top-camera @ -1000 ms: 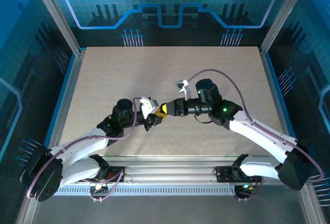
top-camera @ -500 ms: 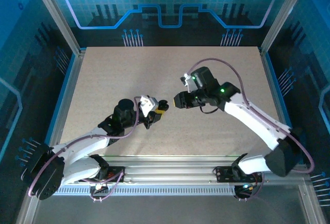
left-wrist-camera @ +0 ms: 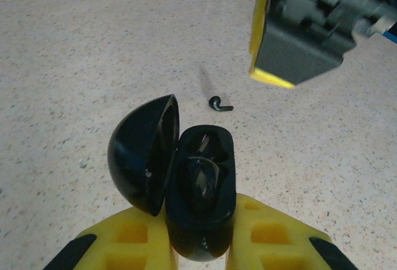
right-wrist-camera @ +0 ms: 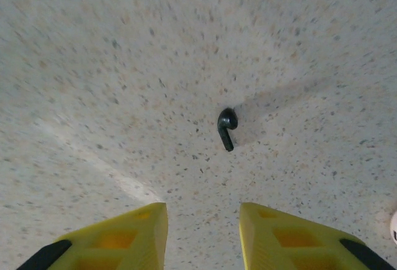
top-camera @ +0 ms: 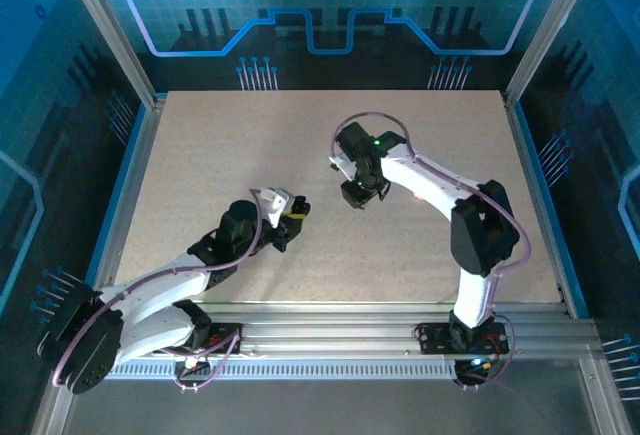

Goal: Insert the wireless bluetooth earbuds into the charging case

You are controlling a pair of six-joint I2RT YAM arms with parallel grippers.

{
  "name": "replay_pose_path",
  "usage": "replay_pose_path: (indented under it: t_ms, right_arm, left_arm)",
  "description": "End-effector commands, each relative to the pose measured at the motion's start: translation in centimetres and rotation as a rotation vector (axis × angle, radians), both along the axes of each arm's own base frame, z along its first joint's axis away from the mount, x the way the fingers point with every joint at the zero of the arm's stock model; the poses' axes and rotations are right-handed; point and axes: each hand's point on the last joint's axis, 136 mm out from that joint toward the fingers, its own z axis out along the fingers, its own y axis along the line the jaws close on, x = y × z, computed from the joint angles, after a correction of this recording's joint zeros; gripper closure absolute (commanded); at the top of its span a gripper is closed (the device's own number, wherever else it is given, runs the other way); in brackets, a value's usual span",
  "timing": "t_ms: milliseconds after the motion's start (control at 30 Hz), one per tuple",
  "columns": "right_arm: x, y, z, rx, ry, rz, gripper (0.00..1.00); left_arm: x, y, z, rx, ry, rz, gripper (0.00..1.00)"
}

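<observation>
My left hand is clamped on the charging case, lid swung open toward nine o'clock. My left wrist camera picks out the seated earbud inside, where the overhead view gives just a dark blob at my fingertips. The loose earbud lies on the desk at twelve o'clock, just beyond the case. My right hand hovers, fingers apart and empty, and its camera has that earbud dead ahead, stem pointing to six.

White-and-black jointed arms, looping purple cables, green status light, yellow fingers with black rear parts
</observation>
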Motion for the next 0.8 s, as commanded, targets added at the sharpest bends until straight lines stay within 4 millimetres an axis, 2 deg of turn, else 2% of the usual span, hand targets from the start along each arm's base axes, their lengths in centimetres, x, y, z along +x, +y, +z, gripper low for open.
replay_pose_path:
  t_ms: [0,300,567,767]
  right_arm:
    - [0.2,-0.4,-1.2,-0.045,0.050,0.066,0.64]
    - [1.4,-0.1,-4.1,-0.045,0.108,0.070,0.59]
    - [2.9,0.1,-5.1,-0.031,0.129,0.066,0.59]
    - [3.1,-0.6,-6.0,-0.047,0.160,0.064,0.60]
  left_arm:
    - [-0.2,1.4,-0.4,-0.008,0.034,0.074,0.86]
    - [-0.9,2.7,-0.8,0.020,0.040,0.109,0.86]
    - [-1.0,2.9,-0.7,0.041,0.036,0.110,0.86]
    - [-1.0,2.9,-0.3,0.044,0.030,0.104,0.86]
